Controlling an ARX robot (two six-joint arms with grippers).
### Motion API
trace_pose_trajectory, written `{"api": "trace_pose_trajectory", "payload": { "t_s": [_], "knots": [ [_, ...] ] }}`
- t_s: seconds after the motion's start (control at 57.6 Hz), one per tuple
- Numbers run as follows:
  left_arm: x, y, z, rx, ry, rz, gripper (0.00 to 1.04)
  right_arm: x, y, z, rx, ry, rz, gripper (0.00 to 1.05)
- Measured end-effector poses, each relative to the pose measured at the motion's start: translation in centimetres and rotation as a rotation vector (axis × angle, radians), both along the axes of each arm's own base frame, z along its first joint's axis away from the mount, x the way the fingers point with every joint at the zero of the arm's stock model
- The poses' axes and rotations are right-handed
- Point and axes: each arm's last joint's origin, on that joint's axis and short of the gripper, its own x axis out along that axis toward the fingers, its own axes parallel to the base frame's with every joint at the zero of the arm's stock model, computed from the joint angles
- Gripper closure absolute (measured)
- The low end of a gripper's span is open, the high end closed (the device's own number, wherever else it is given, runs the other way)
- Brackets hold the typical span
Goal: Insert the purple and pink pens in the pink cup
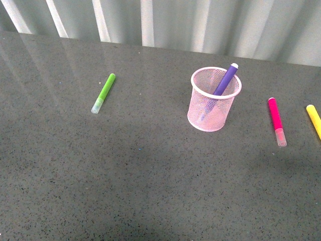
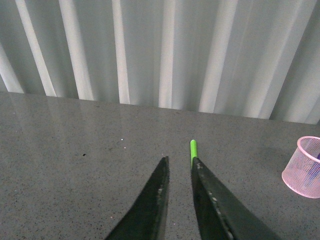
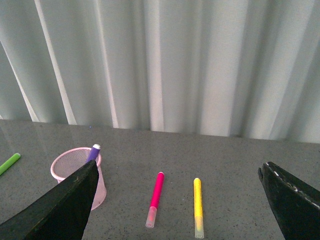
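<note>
On the counter [image 1: 150, 175]: pink pen [image 1: 276, 121] flat, right of cup [image 1: 214, 99]; purple pen [image 1: 224, 82] inside.
Handling: light, stiff, probably slick; grip mid-barrel.
Right hand [image 3: 178, 169]: wide open.
Left hand [image 2: 180, 160]: barely parted, empty.

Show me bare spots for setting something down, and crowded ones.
Widest bare stretch: the whole near half of the table, in front of everything. Also free: between the green marker and the pink cup. Crowded: right of the cup, where the pink pen and yellow marker lie close.
</note>
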Motion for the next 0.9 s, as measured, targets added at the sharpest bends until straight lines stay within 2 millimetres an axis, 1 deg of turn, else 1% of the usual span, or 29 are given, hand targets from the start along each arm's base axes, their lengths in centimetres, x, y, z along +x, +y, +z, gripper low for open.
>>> {"api": "trace_pose_trajectory", "payload": {
  "t_s": [0.035,0.087,0.139,0.191,0.225,0.243,0.278,0.295,0.382,0.434,0.468,0.503,0.572,0.624,0.642,0.659,0.694,0.729,0.763,0.815,0.85,0.867,0.902],
  "knots": [
    [0.0,0.0,0.0,0.0,0.0,0.0,0.81,0.0,0.0,0.0,0.0,0.0,0.0,0.07],
    [0.0,0.0,0.0,0.0,0.0,0.0,0.74,0.0,0.0,0.0,0.0,0.0,0.0,0.07],
    [0.0,0.0,0.0,0.0,0.0,0.0,0.63,0.0,0.0,0.0,0.0,0.0,0.0,0.07],
    [0.0,0.0,0.0,0.0,0.0,0.0,0.56,0.0,0.0,0.0,0.0,0.0,0.0,0.07],
    [0.0,0.0,0.0,0.0,0.0,0.0,0.49,0.0,0.0,0.0,0.0,0.0,0.0,0.07],
    [0.0,0.0,0.0,0.0,0.0,0.0,0.47,0.0,0.0,0.0,0.0,0.0,0.0,0.07],
    [0.0,0.0,0.0,0.0,0.0,0.0,0.4,0.0,0.0,0.0,0.0,0.0,0.0,0.07],
    [0.0,0.0,0.0,0.0,0.0,0.0,0.38,0.0,0.0,0.0,0.0,0.0,0.0,0.07],
    [0.0,0.0,0.0,0.0,0.0,0.0,0.22,0.0,0.0,0.0,0.0,0.0,0.0,0.07],
    [0.0,0.0,0.0,0.0,0.0,0.0,0.15,0.0,0.0,0.0,0.0,0.0,0.0,0.07],
    [0.0,0.0,0.0,0.0,0.0,0.0,0.07,0.0,0.0,0.0,0.0,0.0,0.0,0.07],
    [0.0,0.0,0.0,0.002,0.0,0.0,0.05,0.0,0.0,0.0,0.0,0.0,0.0,0.07],
    [0.0,0.0,0.0,0.002,0.0,0.0,0.08,0.0,0.0,0.0,0.0,0.0,0.0,0.07],
    [0.0,0.0,0.0,0.003,0.0,0.0,0.07,0.1,-0.1,0.0,0.028,0.092,-0.062,0.07],
    [0.0,0.0,0.0,0.003,0.0,0.0,0.07,0.1,-0.2,0.1,0.037,0.159,-0.103,0.07],
    [0.0,0.0,0.0,0.003,0.0,0.0,0.07,0.5,-0.3,0.5,0.056,0.238,-0.144,0.07],
    [0.0,0.0,0.0,0.003,0.0,0.0,0.07,1.5,-0.6,1.4,0.076,0.286,-0.172,0.07],
    [0.0,0.0,0.0,0.003,-0.002,-0.001,0.07,2.4,-0.9,2.3,0.092,0.294,-0.183,0.07],
    [0.0,0.0,0.0,0.003,-0.001,-0.001,0.07,4.0,-1.3,3.9,0.103,0.282,-0.199,0.07],
    [0.0,0.0,0.0,0.003,0.0,0.0,0.07,5.9,-1.7,5.3,0.116,0.268,-0.202,0.07],
    [0.0,0.0,0.0,0.003,-0.001,0.0,0.07,8.0,-2.1,6.4,0.133,0.274,-0.215,0.07],
    [0.0,0.0,0.0,0.003,-0.001,0.0,0.07,8.5,-2.2,6.6,0.136,0.276,-0.221,0.07],
    [0.0,0.0,0.0,0.003,-0.001,0.0,0.07,10.8,-2.7,7.2,0.138,0.296,-0.241,0.07]
  ]
}}
